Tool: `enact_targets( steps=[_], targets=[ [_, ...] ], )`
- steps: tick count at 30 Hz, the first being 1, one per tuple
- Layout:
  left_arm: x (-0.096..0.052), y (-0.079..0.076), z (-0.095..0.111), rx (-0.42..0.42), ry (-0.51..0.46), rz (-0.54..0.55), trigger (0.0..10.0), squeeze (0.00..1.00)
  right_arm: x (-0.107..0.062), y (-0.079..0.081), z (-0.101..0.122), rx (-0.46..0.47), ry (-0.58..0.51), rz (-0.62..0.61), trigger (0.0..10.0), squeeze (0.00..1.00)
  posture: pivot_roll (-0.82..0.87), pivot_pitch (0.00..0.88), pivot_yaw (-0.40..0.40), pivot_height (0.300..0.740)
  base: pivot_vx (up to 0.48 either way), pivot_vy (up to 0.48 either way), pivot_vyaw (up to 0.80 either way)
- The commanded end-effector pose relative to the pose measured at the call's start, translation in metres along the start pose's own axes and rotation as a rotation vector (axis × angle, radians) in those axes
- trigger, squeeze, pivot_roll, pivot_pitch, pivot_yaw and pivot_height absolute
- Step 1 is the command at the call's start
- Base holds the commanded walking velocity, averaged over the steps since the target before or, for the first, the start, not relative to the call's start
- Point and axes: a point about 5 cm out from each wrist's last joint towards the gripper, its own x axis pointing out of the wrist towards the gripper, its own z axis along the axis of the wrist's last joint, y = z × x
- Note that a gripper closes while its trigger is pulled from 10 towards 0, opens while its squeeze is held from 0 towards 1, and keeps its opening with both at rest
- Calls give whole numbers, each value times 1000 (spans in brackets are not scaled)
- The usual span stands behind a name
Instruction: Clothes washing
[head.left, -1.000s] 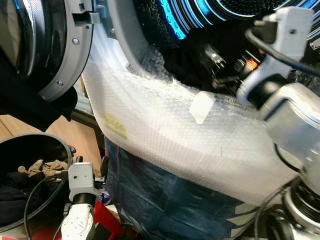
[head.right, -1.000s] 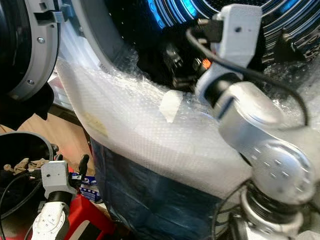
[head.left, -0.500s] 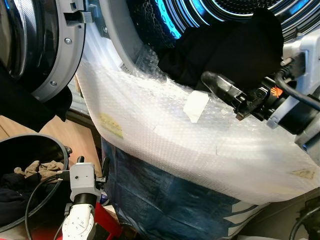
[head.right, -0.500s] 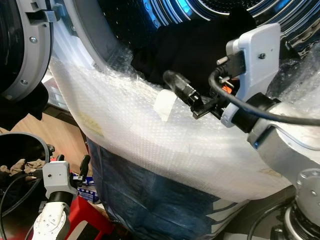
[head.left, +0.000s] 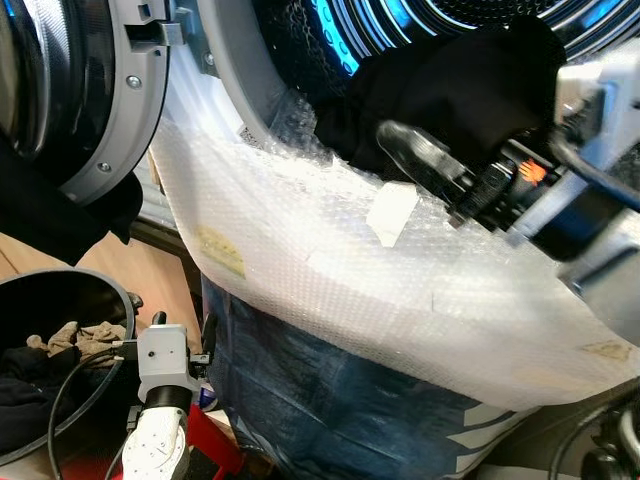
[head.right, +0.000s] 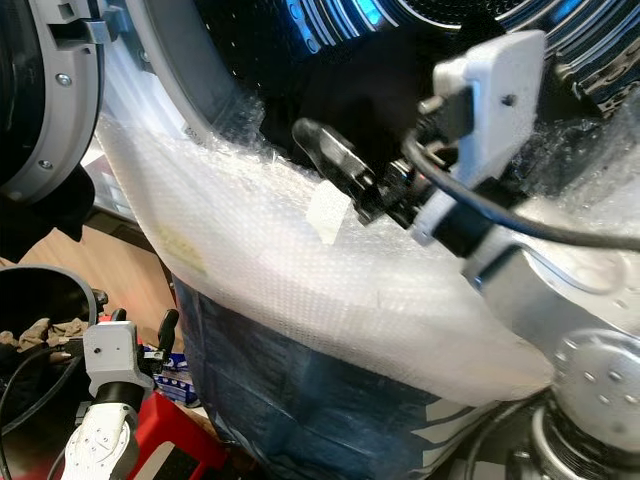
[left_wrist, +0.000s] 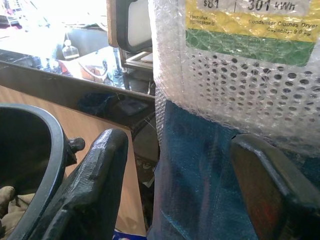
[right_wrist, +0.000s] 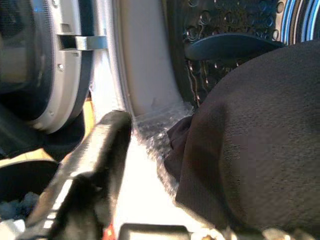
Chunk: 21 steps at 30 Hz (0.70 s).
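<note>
A black garment (head.left: 460, 85) lies bunched in the mouth of the washer drum (head.left: 330, 40), which is lit blue inside. My right gripper (head.left: 425, 150) hovers at the drum's lower lip, right in front of the garment, open. One finger (right_wrist: 100, 160) stands clear; the cloth (right_wrist: 250, 140) drapes over where the other finger is. My left gripper (head.left: 185, 322) hangs low and open beside a black basket (head.left: 110, 285). The basket holds a tan cloth (head.left: 80, 335) and dark clothes.
The round washer door (head.left: 120, 110) stands open at the left. Bubble wrap (head.left: 330, 260) covers the machine's front, with blue film (head.left: 320, 400) below it. A dark cloth (head.left: 70, 215) hangs under the door. A wooden cabinet panel shows beside the basket.
My right arm came out of the drum, and its gripper has since shifted left along the drum's lip. The black garment is now heaped at the mouth. The left arm has stayed put.
</note>
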Motion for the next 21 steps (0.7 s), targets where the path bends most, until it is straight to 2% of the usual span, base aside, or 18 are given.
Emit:
enact_targets(
  steps=[1, 11, 16, 17, 21],
  targets=[
    [0, 0, 0, 9, 1, 1, 10000, 0, 4, -3, 3, -16, -5, -36, 0, 0, -8, 123, -103, 740, 0, 0, 0],
    [2, -1, 1, 9, -4, 4, 10000, 0, 18, -3, -4, 26, 35, -119, 0, 0, -4, 114, -103, 740, 0, 0, 0],
    [2, 0, 1, 11, -6, 6, 10000, 0, 28, 7, -6, 110, 10, -136, 0, 0, -6, 115, -100, 740, 0, 0, 0],
    [2, 1, 1, 12, -6, 6, 10000, 0, 34, 11, -7, 156, 0, -150, 0, 0, -6, 113, -99, 740, 0, 0, 0],
    [2, 0, 1, 11, -6, 5, 10000, 0, 41, 11, -7, 220, -15, -194, 0, 0, -6, 112, -97, 740, 0, 0, 0]
  ],
)
